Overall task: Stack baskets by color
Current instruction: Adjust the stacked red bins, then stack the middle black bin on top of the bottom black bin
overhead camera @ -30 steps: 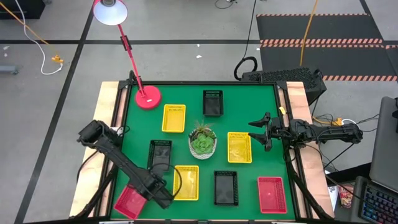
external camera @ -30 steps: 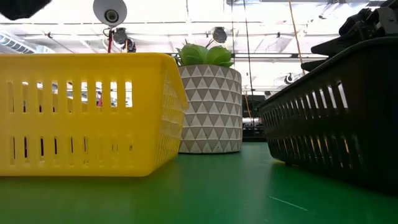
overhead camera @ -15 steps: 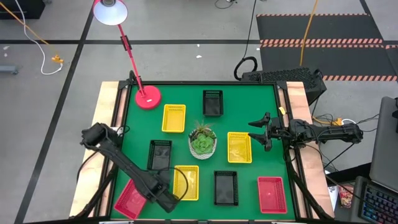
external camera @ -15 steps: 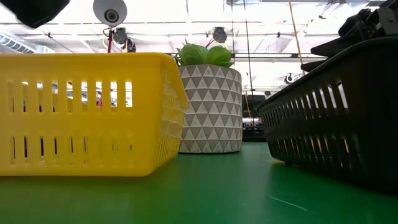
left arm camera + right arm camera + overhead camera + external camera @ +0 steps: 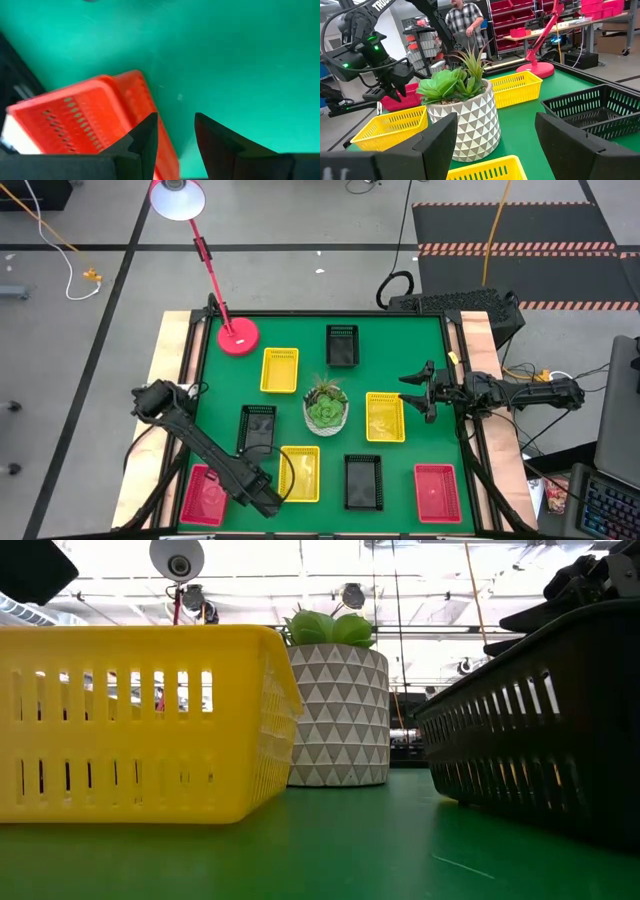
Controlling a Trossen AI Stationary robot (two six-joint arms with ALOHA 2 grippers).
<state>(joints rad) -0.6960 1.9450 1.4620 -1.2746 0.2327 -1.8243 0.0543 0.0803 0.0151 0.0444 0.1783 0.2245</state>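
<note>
Left claw [image 5: 262, 502]: low over the front-left corner of the green bench [image 5: 400, 340]. In the left wrist view its two fingers [image 5: 145, 140] stand a little apart, one just at the rim of a red basket [image 5: 203, 494]; a firm grip on it I cannot tell.
Red basket at front-left: lies at the bench's left edge, partly under the left arm.
Black basket, left [image 5: 257, 427]: behind the left claw.
Yellow basket, front [image 5: 301, 473]: just beside the left claw, to its right.
Yellow basket, back [image 5: 280, 370]: near the red lamp base [image 5: 238, 336].
Succulent pot [image 5: 326, 409]: in the middle of the bench.
Black basket, back [image 5: 342, 345]: near the far edge.
Black basket, front [image 5: 363, 481]: near the front edge.
Yellow basket, right [image 5: 385, 416]: beside the pot, just in front of the right claw.
Second red basket [image 5: 436, 491]: front-right corner.
Right claw [image 5: 419, 393]: at the right edge of the bench, fingers wide apart, empty.
</note>
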